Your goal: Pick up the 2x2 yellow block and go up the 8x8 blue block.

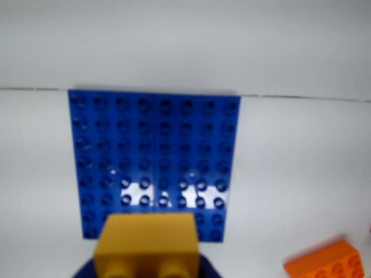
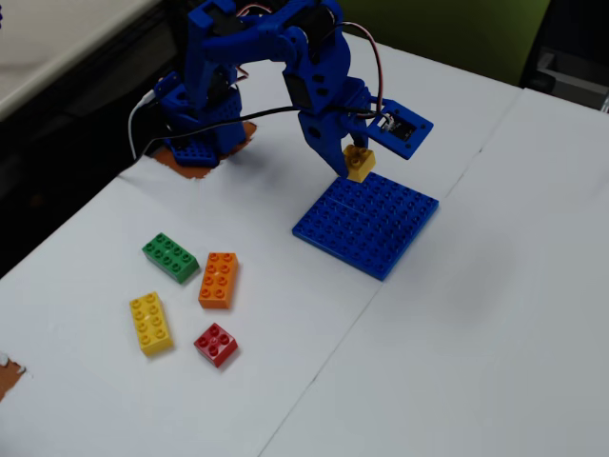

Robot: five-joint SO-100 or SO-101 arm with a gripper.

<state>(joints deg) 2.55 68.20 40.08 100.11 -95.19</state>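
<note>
Though no writing legible, end effector (image 2: 354,164) pinching 2x2 yellow block (image 2: 360,162) above 8x8 blue block (image 2: 367,223).

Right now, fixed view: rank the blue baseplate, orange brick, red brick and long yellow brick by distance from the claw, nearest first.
1. Blue baseplate: just below the claw, which holds the small yellow block over its upper-left edge.
2. Orange brick: lower left of the baseplate.
3. Red brick and long yellow brick: farthest, lower left; too close to call.

Blue arm (image 2: 285,57) arched forward and down, fingers (image 2: 335,152) clamped on the 2x2 yellow block (image 2: 360,162).
</note>
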